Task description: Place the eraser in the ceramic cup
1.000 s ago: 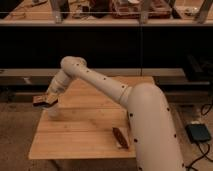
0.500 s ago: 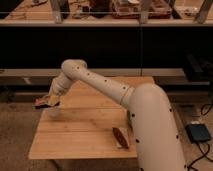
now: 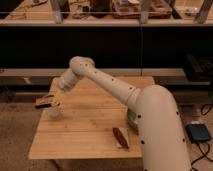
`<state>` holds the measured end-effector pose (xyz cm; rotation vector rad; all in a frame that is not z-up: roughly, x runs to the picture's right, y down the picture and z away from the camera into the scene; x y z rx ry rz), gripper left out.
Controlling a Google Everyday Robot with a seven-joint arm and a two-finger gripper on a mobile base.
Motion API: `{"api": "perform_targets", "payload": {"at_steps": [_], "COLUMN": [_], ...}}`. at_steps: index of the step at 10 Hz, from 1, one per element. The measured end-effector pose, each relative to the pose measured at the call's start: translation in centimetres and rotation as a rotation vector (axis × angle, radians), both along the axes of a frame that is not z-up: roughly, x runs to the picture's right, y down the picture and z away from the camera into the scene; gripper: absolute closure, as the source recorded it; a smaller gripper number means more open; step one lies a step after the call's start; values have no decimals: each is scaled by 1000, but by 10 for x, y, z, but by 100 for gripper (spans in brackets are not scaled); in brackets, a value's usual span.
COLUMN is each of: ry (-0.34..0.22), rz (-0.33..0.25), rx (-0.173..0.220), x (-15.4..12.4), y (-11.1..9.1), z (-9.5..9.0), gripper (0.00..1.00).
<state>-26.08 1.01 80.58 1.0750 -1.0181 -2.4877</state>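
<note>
My gripper (image 3: 53, 101) hangs over the left edge of the wooden table (image 3: 85, 135), at the end of the white arm that reaches in from the right. It is open by the eraser (image 3: 42, 102), a small dark flat block that sticks out to the left of the fingers. The ceramic cup (image 3: 54, 114) stands on the table directly beneath the gripper, pale and partly hidden by it. The eraser shows above and slightly left of the cup's rim.
A reddish-brown packet on a white wrapper (image 3: 120, 137) lies at the front right of the table. A dark green bowl (image 3: 130, 120) shows just behind my arm's big link. Dark shelving runs behind the table, and a black device (image 3: 200, 133) lies on the floor at right.
The gripper has shifted slightly sideways and opened wider; otherwise nothing has moved.
</note>
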Motion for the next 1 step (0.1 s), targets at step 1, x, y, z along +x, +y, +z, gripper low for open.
{"api": "perform_targets", "payload": {"at_steps": [1], "ry": [2], "rz": [6], "rx": [-1], "x": [3], "y": [-1], "z": [1], "gripper": [20]}}
